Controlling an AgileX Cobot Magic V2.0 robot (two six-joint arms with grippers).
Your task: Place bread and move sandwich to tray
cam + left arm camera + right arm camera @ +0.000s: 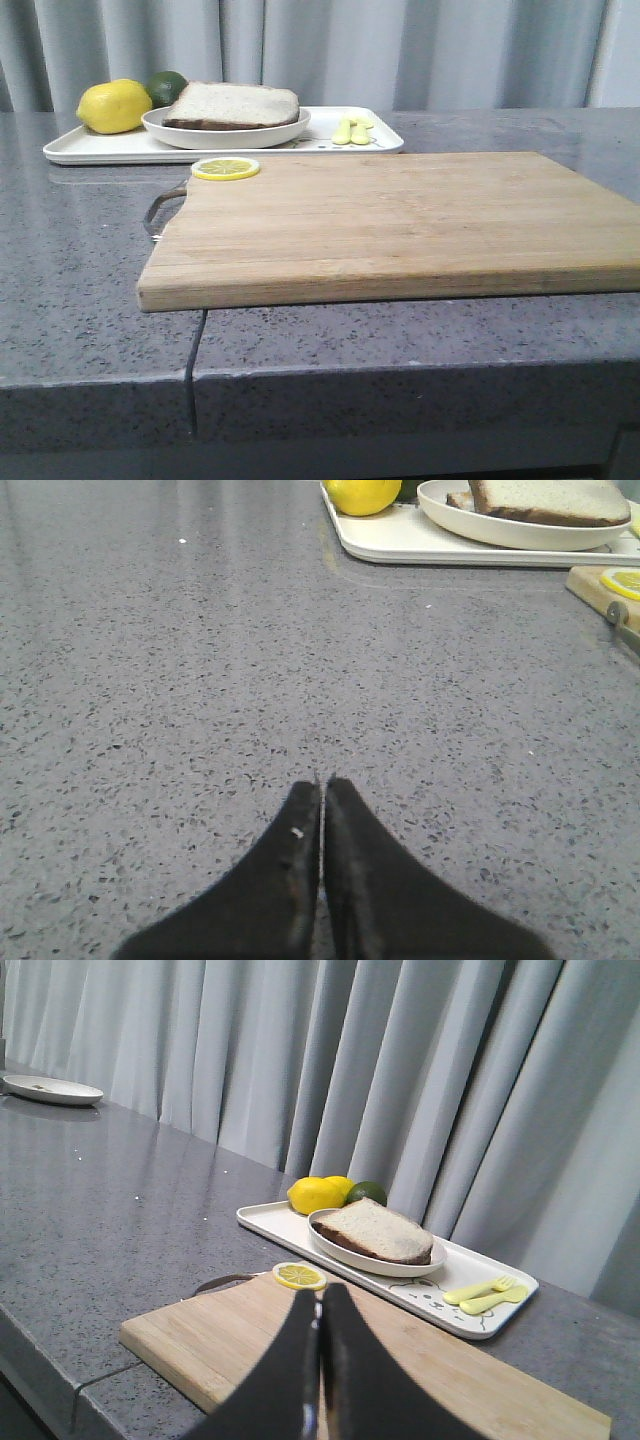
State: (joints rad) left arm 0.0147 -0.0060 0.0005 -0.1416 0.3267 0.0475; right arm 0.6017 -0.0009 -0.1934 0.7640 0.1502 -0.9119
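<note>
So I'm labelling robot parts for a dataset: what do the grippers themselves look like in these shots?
Only the fingers show, in the wrist views. The left gripper has two matte black fingers that broaden toward the base and taper to blunt tips, with a small pale speck on one. The right gripper looks alike: black, smooth, tapered. No cables, markings or arm links are visible.
</note>
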